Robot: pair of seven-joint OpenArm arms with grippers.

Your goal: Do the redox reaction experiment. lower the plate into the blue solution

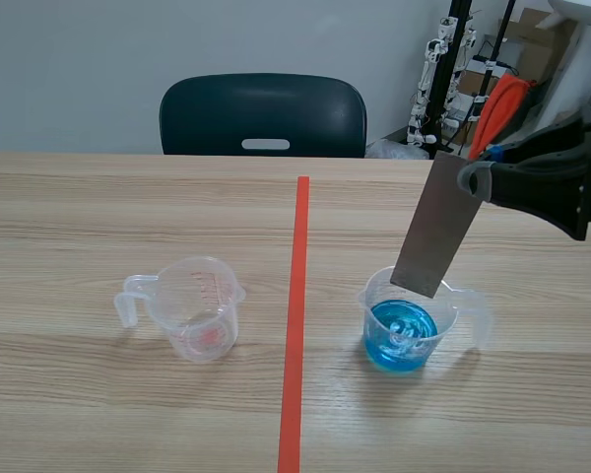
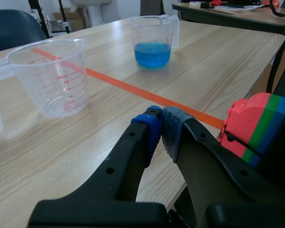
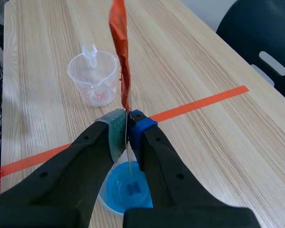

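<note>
The right gripper (image 1: 473,180), raised, clamped one tilted plate (image 1: 435,227) over the blue solution (image 1: 402,340). Two cups (image 1: 199,305) stood apart; the left gripper (image 2: 160,124) was closed, empty.

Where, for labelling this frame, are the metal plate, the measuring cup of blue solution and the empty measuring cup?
metal plate (image 1: 438,227), scene view, middle of its flat face.
measuring cup of blue solution (image 1: 372,296), scene view, clear wall above the liquid.
empty measuring cup (image 1: 199,313), scene view, front wall.

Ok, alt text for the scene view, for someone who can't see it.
The right gripper holds a grey metal plate tilted over a clear cup of blue solution, its lower edge near the rim. A second clear cup stands across the orange-red tape line.
</note>
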